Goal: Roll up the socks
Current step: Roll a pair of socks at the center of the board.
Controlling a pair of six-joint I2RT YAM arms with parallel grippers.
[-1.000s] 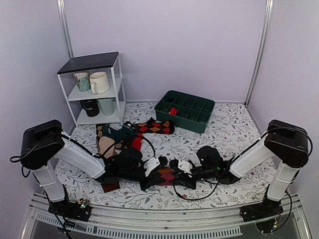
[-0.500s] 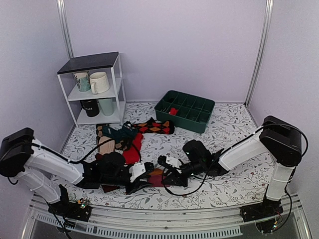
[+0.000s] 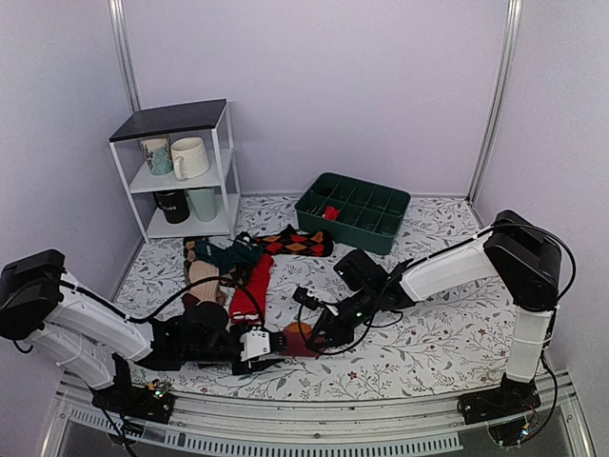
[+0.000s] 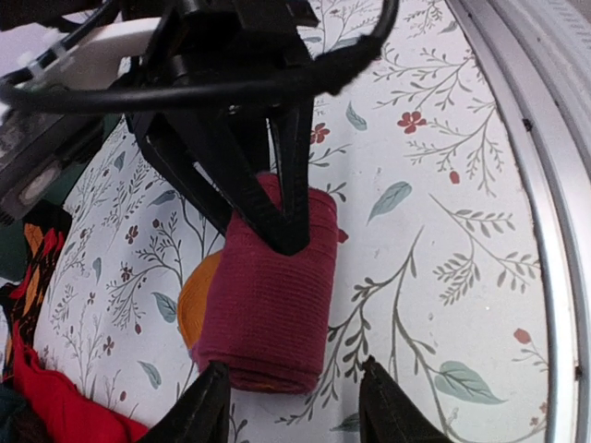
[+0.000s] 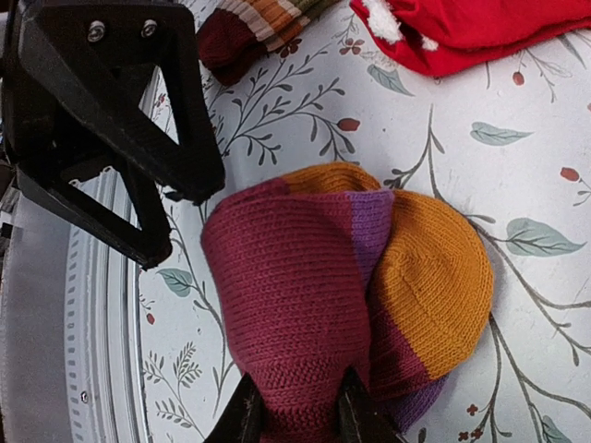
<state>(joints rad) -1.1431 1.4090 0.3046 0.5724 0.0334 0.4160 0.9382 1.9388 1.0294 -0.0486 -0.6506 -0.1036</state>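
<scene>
Knit, soft and light, is what the maroon sock roll (image 4: 272,295) is judged to be: easily squashed, hardly slippery, and likely to spring loose if let go. It is laid on the table (image 3: 428,333) near the front edge, between the two grippers, with its orange toe (image 5: 434,268) bulging out at one side. The right gripper (image 5: 300,411) is clamped on its outer layer from above. The left gripper (image 4: 295,406) is released, its jaws spread to either side of the roll's near end. A hold is best taken across the middle, so that every layer is pinned. The loose socks (image 3: 243,271) are heaped farther back.
</scene>
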